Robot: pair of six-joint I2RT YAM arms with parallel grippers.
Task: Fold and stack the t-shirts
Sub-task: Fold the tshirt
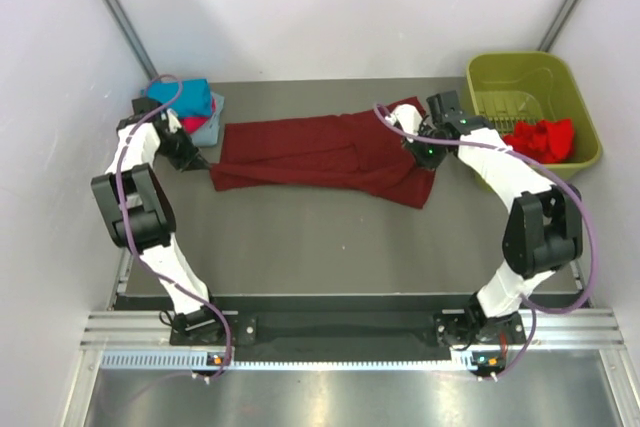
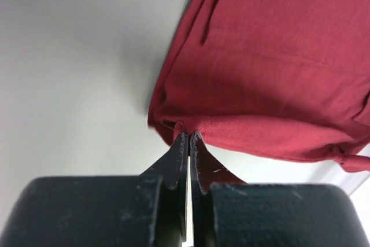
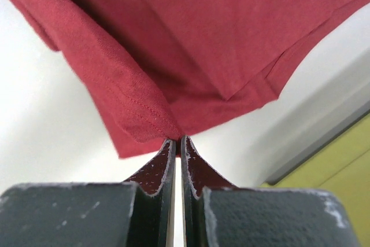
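Note:
A dark maroon t-shirt lies stretched across the middle of the table. My left gripper is shut on its left corner; the left wrist view shows the closed tips pinching the cloth. My right gripper is shut on the shirt's right part; the right wrist view shows the tips pinching a hemmed edge. Folded teal, pink-red and pale grey-blue shirts lie stacked at the back left. A bright red shirt lies crumpled in the basket.
The olive-green plastic basket stands at the back right, also seen in the right wrist view. White walls close in the table on three sides. Purple cables loop over both arms.

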